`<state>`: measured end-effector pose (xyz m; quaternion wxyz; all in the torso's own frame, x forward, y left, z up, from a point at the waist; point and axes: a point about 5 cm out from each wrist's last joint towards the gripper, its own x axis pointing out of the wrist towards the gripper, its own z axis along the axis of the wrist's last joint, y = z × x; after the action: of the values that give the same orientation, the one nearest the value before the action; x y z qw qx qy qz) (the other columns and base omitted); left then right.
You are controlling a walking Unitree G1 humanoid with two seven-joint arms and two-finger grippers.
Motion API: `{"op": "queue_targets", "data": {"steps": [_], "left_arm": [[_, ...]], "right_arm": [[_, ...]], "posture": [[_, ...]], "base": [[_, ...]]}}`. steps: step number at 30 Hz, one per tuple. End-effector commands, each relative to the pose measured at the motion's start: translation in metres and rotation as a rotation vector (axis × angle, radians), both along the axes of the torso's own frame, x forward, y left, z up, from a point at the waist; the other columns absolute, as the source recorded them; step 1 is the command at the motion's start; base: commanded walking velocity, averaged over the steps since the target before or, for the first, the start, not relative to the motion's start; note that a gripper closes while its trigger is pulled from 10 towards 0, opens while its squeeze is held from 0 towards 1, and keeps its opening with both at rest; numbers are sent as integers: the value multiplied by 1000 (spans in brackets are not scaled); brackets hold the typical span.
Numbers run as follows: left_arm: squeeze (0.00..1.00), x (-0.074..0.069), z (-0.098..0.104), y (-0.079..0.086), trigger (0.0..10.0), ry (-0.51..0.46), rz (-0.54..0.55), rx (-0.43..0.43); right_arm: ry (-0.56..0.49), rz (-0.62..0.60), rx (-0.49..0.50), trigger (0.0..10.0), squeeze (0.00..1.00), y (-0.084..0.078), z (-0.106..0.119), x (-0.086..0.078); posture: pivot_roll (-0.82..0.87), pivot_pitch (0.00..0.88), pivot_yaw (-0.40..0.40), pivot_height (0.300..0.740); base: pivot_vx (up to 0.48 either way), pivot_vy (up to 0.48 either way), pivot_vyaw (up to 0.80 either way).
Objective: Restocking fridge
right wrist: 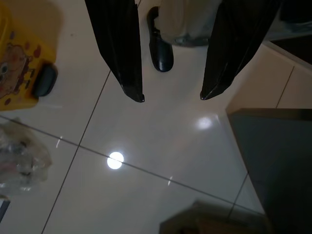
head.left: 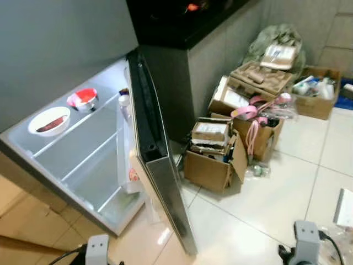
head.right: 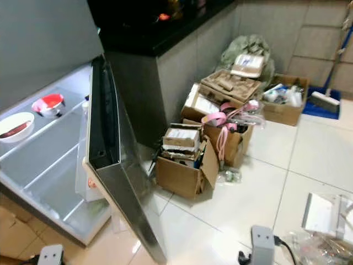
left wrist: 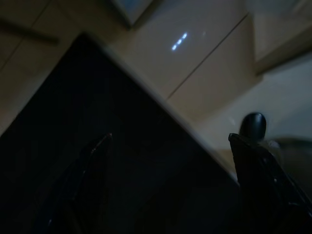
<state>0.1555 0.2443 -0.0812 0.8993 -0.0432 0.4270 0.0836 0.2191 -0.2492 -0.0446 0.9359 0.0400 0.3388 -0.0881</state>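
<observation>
Before the robot, the fridge door [head.left: 160, 182] stands swung wide, baring shelves for restocking, while left end effector [left wrist: 170, 151] and right end effector [right wrist: 171, 97] hang empty, fingers spread wide.

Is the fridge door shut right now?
No, the fridge door stands wide open, with the lit shelves and two bowls in sight.

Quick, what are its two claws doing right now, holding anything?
Left gripper: open, holding nothing.
Right gripper: open, holding nothing, over the floor tiles.
</observation>
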Motion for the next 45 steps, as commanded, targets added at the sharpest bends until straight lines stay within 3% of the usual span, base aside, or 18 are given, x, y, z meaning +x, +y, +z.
{"op": "queue_targets", "data": {"steps": [1, 19, 27, 31, 45], "left_arm": [[0, -4, 0, 7, 10000, 27, -9, 25], [0, -4, 0, 10, 10000, 62, -51, 47], [0, 0, 0, 5, 10000, 62, -66, 51], [0, 0, 0, 6, 10000, 47, 2, 44], [0, 12, 8, 10, 10000, -27, 10, 51]], "right_arm": [[18, 0, 8, 10000, 0, 2, -4, -6], [20, -5, 19, 10000, 0, 3, -5, -6], [16, -7, 21, 10000, 0, 3, -5, -6], [16, -9, 24, 10000, 0, 4, -6, -6], [-14, 37, 30, 10000, 0, 8, 0, 2]], "posture": [[-71, 110, 122, 740], [-65, 113, 126, 740], [-65, 115, 129, 740], [-65, 115, 130, 740], [-64, 125, 130, 740]], "base": [[0, 0, 0], [0, 0, 0], [0, -467, 0], [0, -120, 0], [0, 0, 0]]}}
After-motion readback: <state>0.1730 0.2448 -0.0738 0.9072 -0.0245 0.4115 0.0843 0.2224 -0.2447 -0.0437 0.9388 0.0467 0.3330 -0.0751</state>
